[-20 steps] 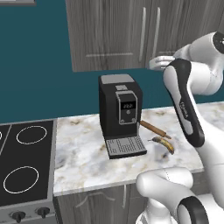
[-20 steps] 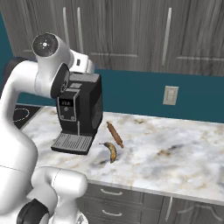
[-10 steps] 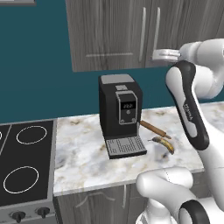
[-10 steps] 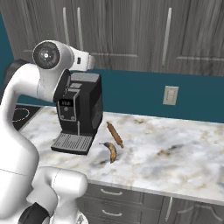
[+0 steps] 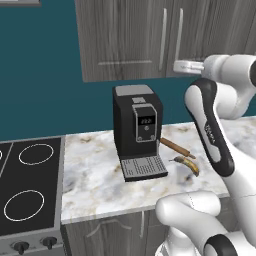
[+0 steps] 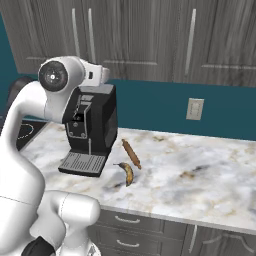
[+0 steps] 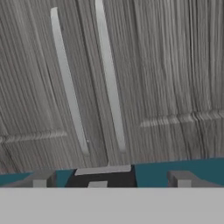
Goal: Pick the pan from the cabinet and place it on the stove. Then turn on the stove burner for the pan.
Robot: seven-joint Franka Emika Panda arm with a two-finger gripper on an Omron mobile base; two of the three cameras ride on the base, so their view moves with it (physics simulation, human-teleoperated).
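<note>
Your tool (image 7: 109,180) is wide open with nothing in it, pointed at the cabinet (image 7: 144,65) doors and their two silver handles (image 7: 109,78). Doors are shut, so can't see the pan. Stove (image 5: 27,190) sits left of the coffee machine (image 5: 137,130) on the desk (image 5: 95,180).

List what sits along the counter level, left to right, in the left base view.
stove → coffee machine → rolling pin → banana
</note>
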